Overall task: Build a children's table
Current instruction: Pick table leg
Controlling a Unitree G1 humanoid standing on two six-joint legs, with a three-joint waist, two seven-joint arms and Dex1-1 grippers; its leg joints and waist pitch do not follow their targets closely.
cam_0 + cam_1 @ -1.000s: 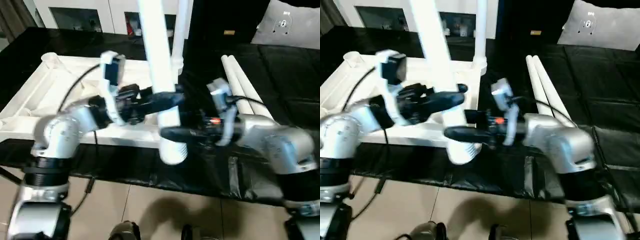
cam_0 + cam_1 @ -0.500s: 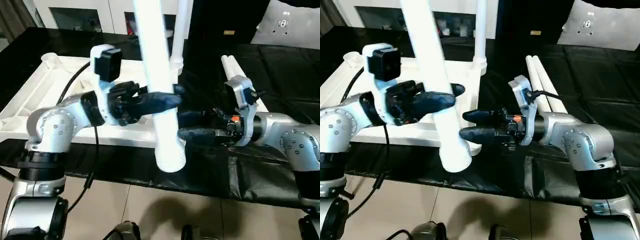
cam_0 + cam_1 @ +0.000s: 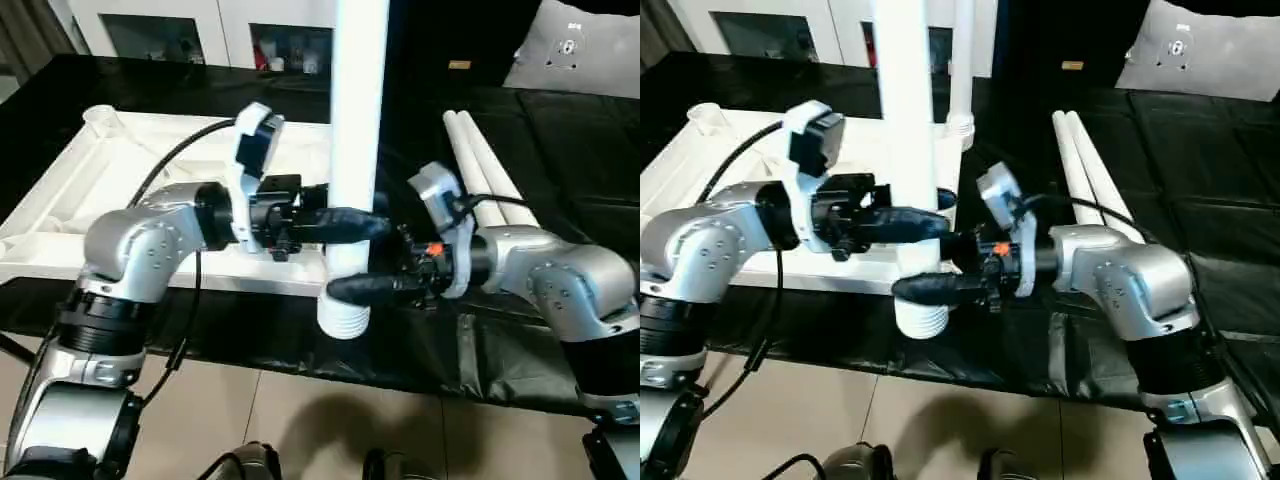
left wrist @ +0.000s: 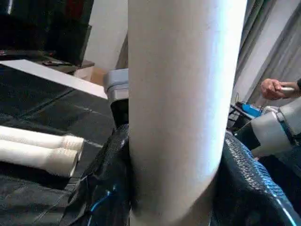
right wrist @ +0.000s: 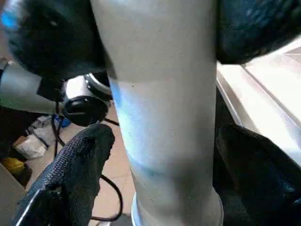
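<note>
Holding a long white plastic tube leg straight up in front of the white square tabletop, left gripper squeezing it tight, right gripper lower down, fingers on both sides, two more white legs lying on the black table.

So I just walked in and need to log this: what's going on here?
A humanoid robot is building a white plastic children's table. Both grippers are on one long white tube leg, held upright over the black mat's near edge: the left gripper is clamped on it, and the right gripper sits just below, near the ribbed end. The square tabletop lies underside up with one leg standing in a corner socket. Two more legs lie on the mat.
</note>
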